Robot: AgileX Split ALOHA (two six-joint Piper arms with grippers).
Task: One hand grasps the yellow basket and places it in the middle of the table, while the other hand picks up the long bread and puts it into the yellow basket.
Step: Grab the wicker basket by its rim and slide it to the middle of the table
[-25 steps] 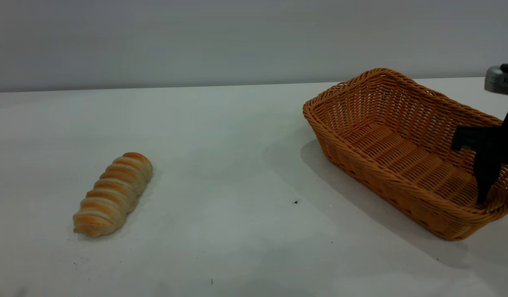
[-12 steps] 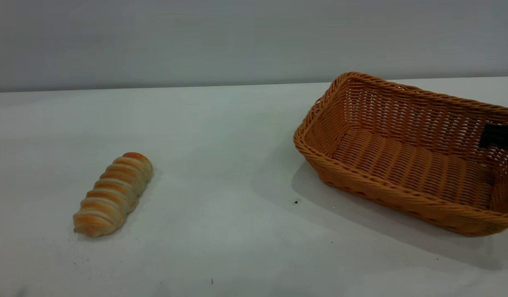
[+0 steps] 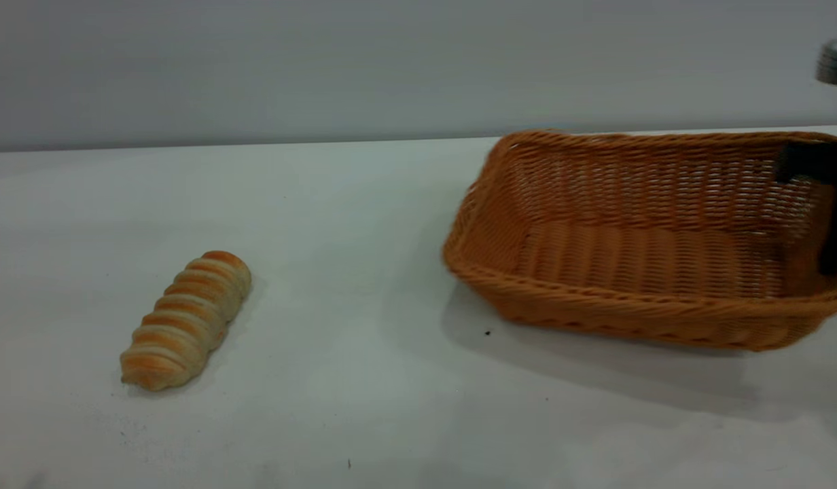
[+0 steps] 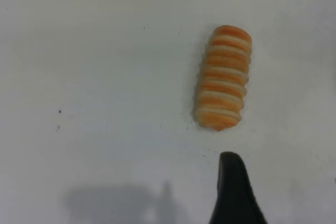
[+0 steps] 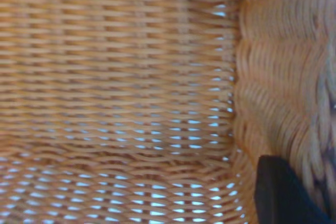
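Note:
The yellow basket (image 3: 636, 272) is held just above the table (image 3: 364, 204) at the right, long side towards the exterior camera, with its shadow below it. My right gripper (image 3: 829, 204) is shut on the basket's right end wall, one finger (image 3: 806, 161) outside the rim and one inside. The right wrist view is filled by the basket's weave (image 5: 121, 77), with one black fingertip (image 5: 281, 195) against the wall. The long bread (image 3: 186, 319) lies on the table at the left. In the left wrist view my left gripper (image 4: 233, 198) hovers just short of one end of the bread (image 4: 223, 77).
A grey wall (image 3: 323, 61) stands behind the table's far edge. Bare white tabletop lies between the bread and the basket. A few tiny dark specks (image 3: 487, 333) mark the surface.
The basket has swung round in the right gripper, risen, and its free end has shifted left towards the table's middle. The bread has not moved.

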